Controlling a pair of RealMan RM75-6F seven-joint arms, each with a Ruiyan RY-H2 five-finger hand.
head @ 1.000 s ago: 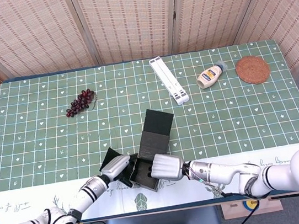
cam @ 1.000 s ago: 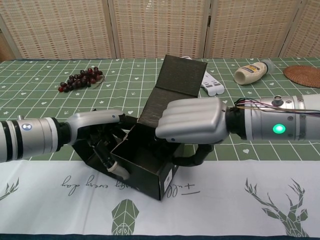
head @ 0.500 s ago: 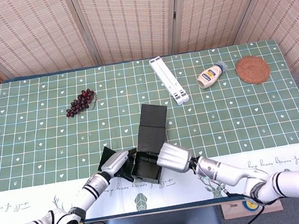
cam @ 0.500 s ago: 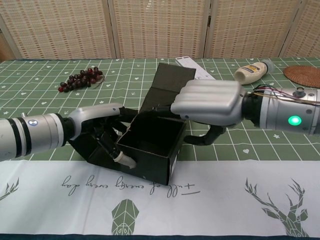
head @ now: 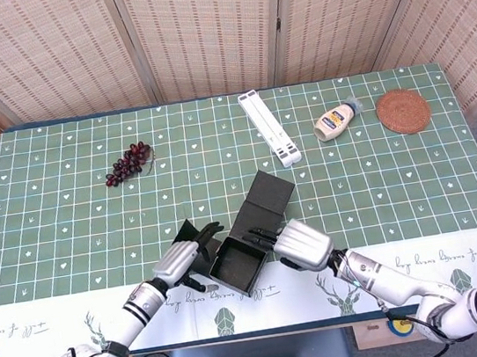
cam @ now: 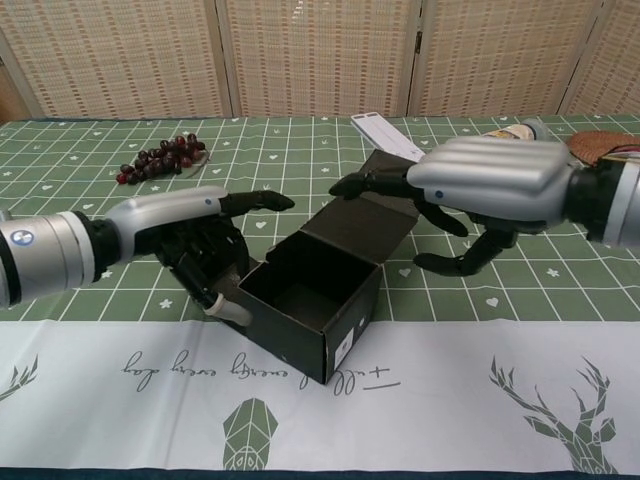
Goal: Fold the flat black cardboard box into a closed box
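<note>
While the box (cam: 318, 292) stands open-topped near the table's (head: 68, 229) front edge, it sits between my two hands, so the closing move turns on the lid (cam: 365, 222): it leans back from the far rim, toward the far right. My right hand (cam: 480, 195) is nearer to it, fingers spread and holding nothing, hovering just by the lid's hinged edge; whether they touch it I cannot tell. My left hand (cam: 195, 240) is just beside the box's left wall, fingers loose, gripping nothing. Farther back lie grapes (head: 128, 163) left, bottle (head: 337, 120) right.
</note>
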